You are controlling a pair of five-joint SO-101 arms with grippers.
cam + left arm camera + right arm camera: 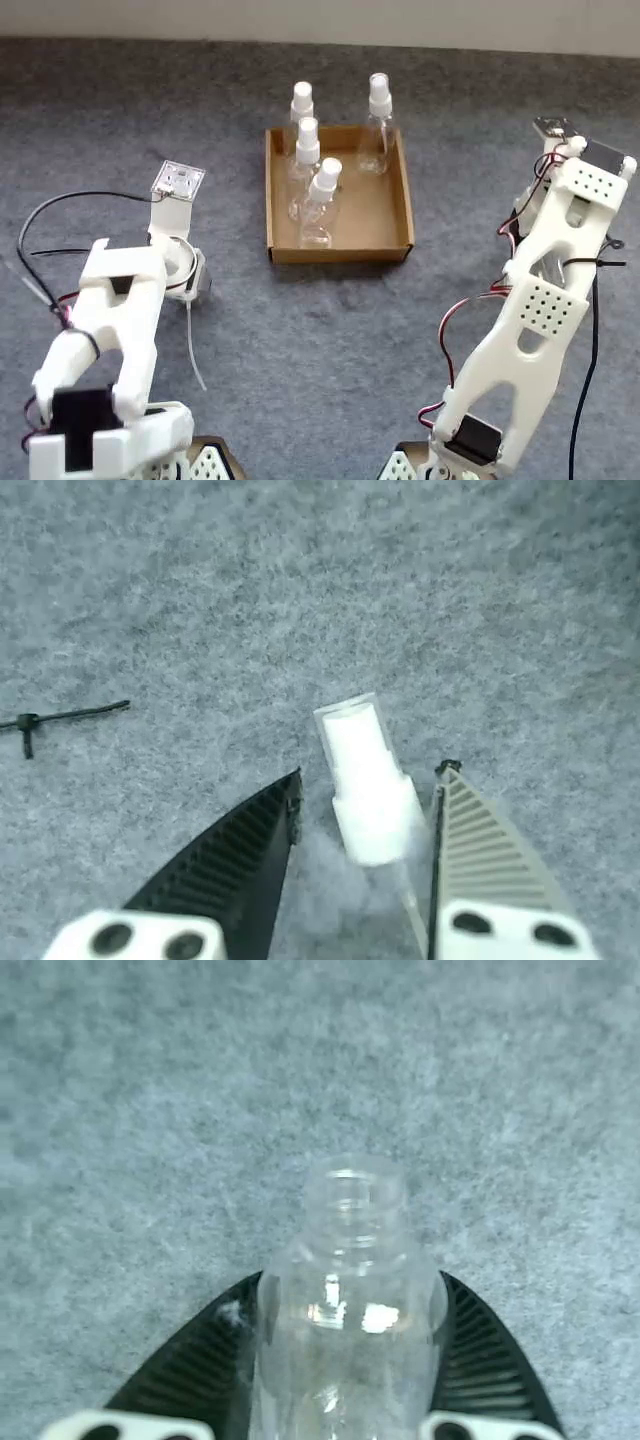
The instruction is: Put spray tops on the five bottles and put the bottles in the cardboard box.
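Carpet [330, 330] in grey covers the table in the high view. A shallow cardboard box [272, 200] sits near the far middle. Four capped bottles [308, 150] are in the box, clear with white spray tops. Three cluster toward one side and one stands in the far corner of the other side. The left arm [110, 310] bends down over the carpet, well apart from the box. A thin white tube [193, 345] trails on the carpet beneath it. The right arm [540, 300] stretches along the other side of the table.

In the left wrist view, the left gripper [367, 775] points down at the carpet with its fingers spread. A loose spray top [368, 795] lies between them. It sits against the pale finger, with a gap to the dark one. A black cable tie [60, 718] lies on the carpet, off to one side.

In the right wrist view, the right gripper [350, 1285] is part open around an uncapped bottle [350, 1310]. One dark finger is at each side of its body. The open neck has no spray top on it, and grey carpet lies beyond.
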